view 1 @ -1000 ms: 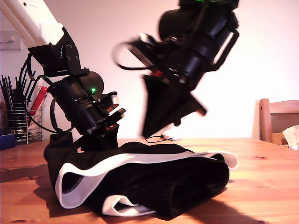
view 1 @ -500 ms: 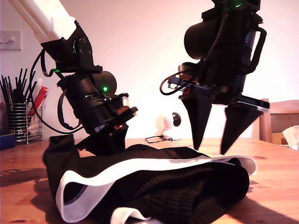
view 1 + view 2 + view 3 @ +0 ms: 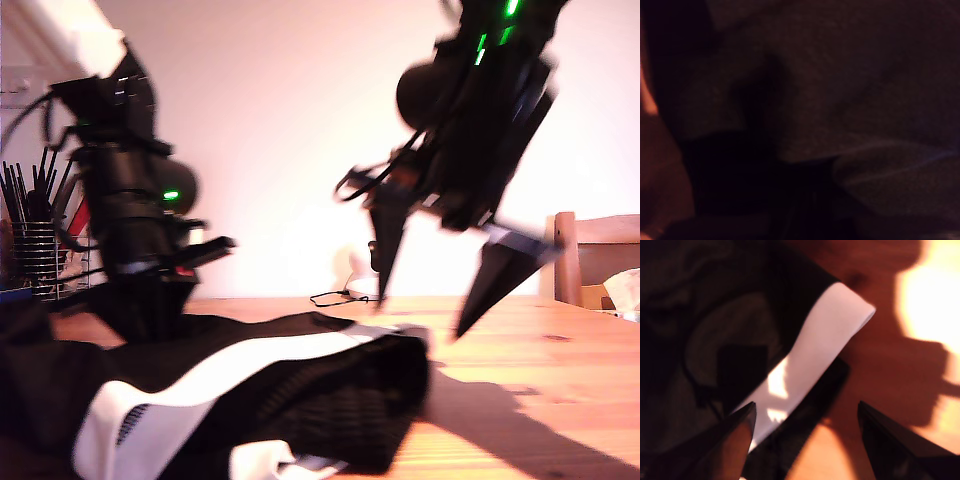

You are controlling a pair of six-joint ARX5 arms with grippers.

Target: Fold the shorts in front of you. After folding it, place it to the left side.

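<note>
Exterior view: the shorts [image 3: 250,395] are seen bunched on the wooden table [image 3: 560,400], towards the exterior view's left and centre, with a white band running across the black fabric. One arm is seen at the exterior view's left, its lower end down at the fabric; its jaws are not visible there. My second gripper [image 3: 430,290] is seen raised above the table at the exterior view's right of the shorts, tilted, fingers spread wide with nothing between them. A utensil rack [image 3: 35,250] is seen at the exterior view's far left, a chair back [image 3: 595,255] at its far right, a thin cable [image 3: 345,297] on the table behind. The frame is motion-blurred.

First wrist view: filled by dark folded fabric of the shorts [image 3: 840,110], very close to the lens. No fingers can be made out, so whether my first gripper is clamped or released cannot be told.

Second wrist view: my second gripper [image 3: 805,437] is shown released, both fingers apart over the table [image 3: 890,365]. The white-banded edge of the shorts [image 3: 820,340] lies beyond the fingertips, not touched.
</note>
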